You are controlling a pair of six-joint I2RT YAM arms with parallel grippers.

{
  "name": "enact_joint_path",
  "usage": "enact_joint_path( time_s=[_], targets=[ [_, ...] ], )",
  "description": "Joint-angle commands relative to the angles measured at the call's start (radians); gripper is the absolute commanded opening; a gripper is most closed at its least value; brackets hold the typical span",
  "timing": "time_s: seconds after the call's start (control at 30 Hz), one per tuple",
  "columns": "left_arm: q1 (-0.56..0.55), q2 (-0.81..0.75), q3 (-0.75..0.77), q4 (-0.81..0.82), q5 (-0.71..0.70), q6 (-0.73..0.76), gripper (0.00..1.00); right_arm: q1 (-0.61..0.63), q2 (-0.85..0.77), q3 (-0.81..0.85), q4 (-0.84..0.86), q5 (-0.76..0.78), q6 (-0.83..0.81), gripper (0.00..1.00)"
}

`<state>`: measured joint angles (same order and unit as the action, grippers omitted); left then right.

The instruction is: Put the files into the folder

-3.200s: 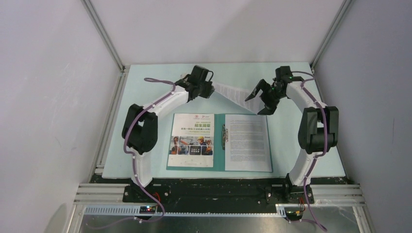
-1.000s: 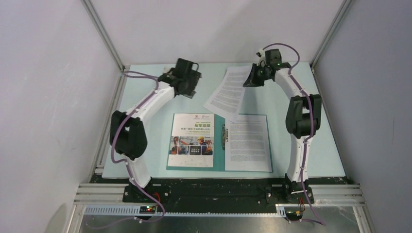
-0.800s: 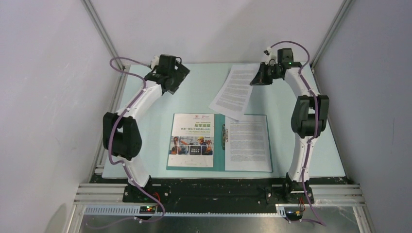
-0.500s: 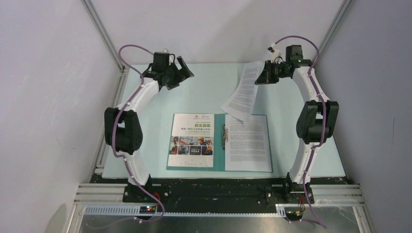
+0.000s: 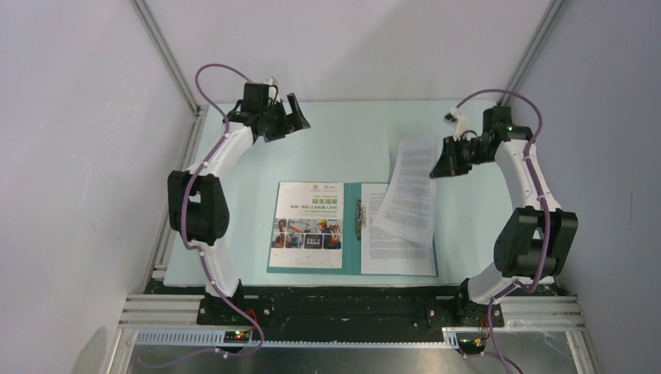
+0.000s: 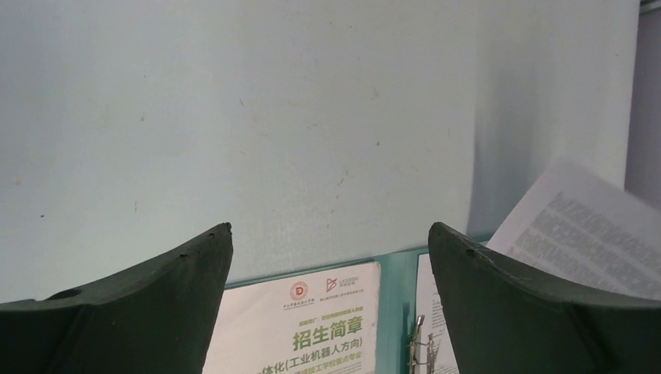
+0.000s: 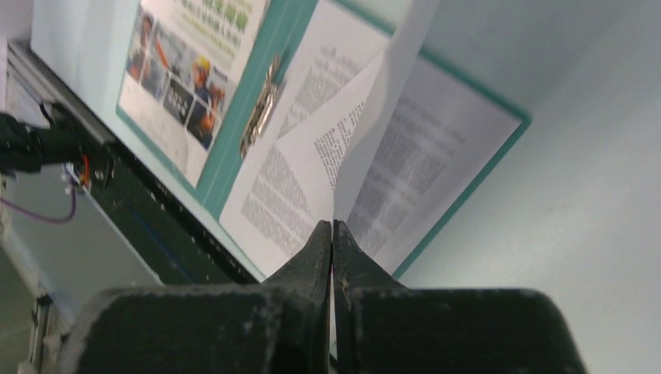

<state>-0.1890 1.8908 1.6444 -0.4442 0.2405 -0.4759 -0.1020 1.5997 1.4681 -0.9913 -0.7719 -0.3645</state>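
One loose text sheet, pinched in the shut right tool, has swung from far worktop to over right half of the folder, w/ left tool now wide open, empty, far-left, so prob. ready to lay down.

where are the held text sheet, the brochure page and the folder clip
held text sheet (image 5: 415, 191), top view, middle of the page
brochure page (image 5: 307, 227), top view, on the photos
folder clip (image 5: 360, 218), top view, middle of the metal

The left arm and right arm are white with bulky black joints. A purple cable loops behind the left gripper and right gripper, whose fingers are dark, scuffed wedges.
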Motion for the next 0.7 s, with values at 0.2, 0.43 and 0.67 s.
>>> enact_joint_path(
  time_s=[0.2,0.43,0.67],
  targets=[
    [0.013,-0.107,-0.051,-0.019,0.011,0.098,1.0,0.005,0.052,-0.165,-0.026,0.057,-0.177,0.0],
    [0.011,-0.144,-0.09,-0.022,0.016,0.125,1.0,0.024,0.181,-0.096,-0.048,0.048,-0.194,0.0],
    [0.013,-0.179,-0.134,-0.029,0.0,0.149,1.0,0.069,0.261,-0.051,-0.139,0.047,-0.22,0.0]
  ],
)
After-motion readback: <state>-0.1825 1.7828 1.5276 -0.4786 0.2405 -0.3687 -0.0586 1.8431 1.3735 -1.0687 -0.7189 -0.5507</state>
